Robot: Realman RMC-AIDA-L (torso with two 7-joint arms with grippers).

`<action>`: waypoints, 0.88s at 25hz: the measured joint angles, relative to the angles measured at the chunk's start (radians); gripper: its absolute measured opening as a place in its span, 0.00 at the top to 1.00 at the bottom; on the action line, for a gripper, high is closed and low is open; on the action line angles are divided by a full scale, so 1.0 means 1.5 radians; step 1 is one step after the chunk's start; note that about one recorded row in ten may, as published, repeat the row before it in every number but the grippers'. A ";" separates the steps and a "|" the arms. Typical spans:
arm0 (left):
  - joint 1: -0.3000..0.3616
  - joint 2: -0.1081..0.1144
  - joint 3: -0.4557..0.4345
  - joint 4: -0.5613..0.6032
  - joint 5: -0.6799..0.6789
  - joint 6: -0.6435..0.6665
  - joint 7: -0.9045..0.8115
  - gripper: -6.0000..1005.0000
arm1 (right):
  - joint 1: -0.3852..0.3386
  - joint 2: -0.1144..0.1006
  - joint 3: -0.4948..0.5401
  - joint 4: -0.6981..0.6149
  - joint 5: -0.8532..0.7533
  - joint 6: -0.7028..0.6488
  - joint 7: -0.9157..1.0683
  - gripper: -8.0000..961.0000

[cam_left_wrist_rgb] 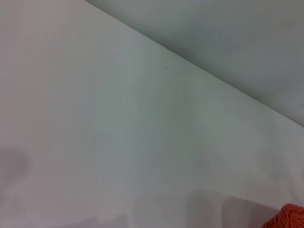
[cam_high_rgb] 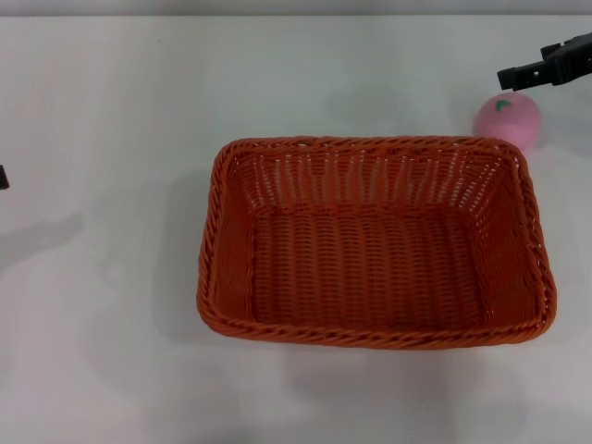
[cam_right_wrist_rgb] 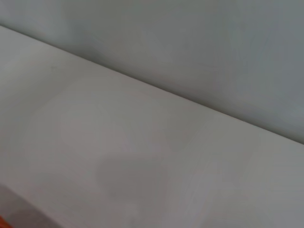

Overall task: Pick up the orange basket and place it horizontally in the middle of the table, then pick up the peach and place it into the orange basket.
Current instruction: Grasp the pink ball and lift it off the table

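I read no labels anywhere. The large orange woven basket (cam_high_rgb: 375,240) sits mid-frame, long side across the plain white table (cam_high_rgb: 111,111). The small pink peach (cam_high_rgb: 509,118) lies upper right, just beyond the basket's rim. My right gripper (cam_high_rgb: 518,76) hangs above the peach; its jaws are open. Open table lies left.

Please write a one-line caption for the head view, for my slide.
Empty orange basket lies mid-table; the peach sits beyond its far right corner, right tool just above it.

Head view steeply down on table (cam_high_rgb: 111,111); wrist views close, perhaps oblique.
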 joint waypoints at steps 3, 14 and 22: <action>-0.003 0.000 -0.002 0.004 0.000 0.000 0.005 0.52 | -0.003 0.003 -0.019 0.009 0.000 -0.027 0.003 0.11; 0.004 0.000 -0.004 0.006 -0.018 -0.004 0.011 0.52 | 0.004 0.002 -0.065 0.055 -0.007 -0.073 0.009 0.11; 0.005 0.000 -0.002 0.005 -0.023 -0.006 0.012 0.52 | 0.011 0.002 -0.068 0.065 -0.036 -0.112 0.023 0.11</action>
